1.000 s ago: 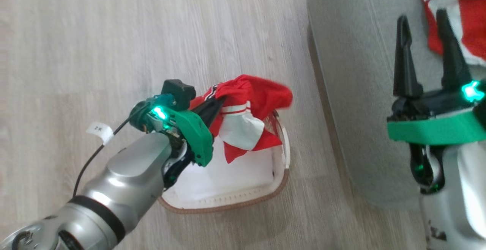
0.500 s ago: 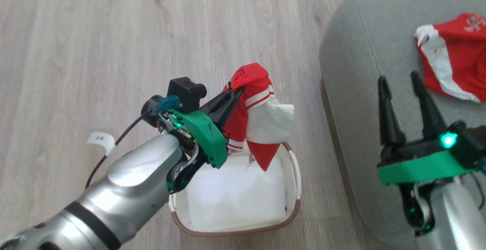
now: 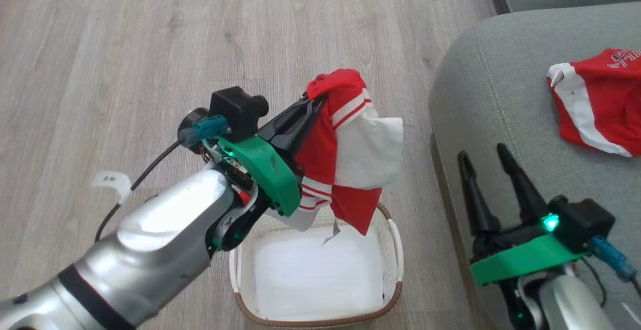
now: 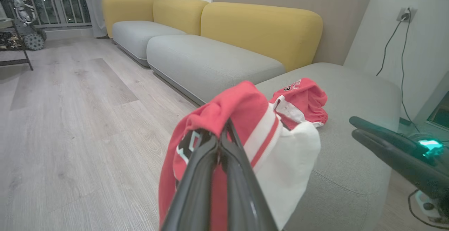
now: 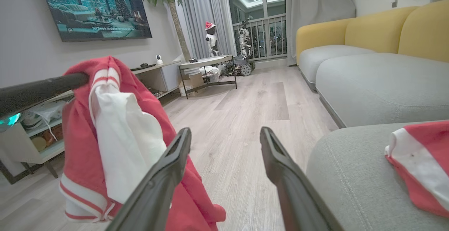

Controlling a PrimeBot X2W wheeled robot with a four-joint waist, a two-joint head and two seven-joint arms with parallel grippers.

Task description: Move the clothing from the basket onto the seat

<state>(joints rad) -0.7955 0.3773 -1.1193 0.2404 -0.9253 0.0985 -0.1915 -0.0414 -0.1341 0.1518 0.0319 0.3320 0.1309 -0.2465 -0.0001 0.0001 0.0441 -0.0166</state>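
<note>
Red garment (image 3: pixel 345 154) now hangs clear above the basket (image 3: pixel 393 270), up off the rim it draped a second ago. The left gripper (image 3: pixel 316 105) pinches its top fold. Basket looks empty, so probably the last piece; the seat (image 3: pixel 501 84) lies at 3 o'clock, with another red garment (image 3: pixel 596 104) already on it. Right gripper (image 3: pixel 482 153), spread and empty, hovers at the seat's near edge, possibly in the carry path.

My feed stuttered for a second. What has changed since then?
The left gripper, shut on the red and white garment, has raised it from the far rim of the basket; it now hangs free above the basket. The head view has shifted as well. Unchanged: the right gripper is open and holds nothing by the edge of the seat, and the other red garment lies on the seat.
</note>
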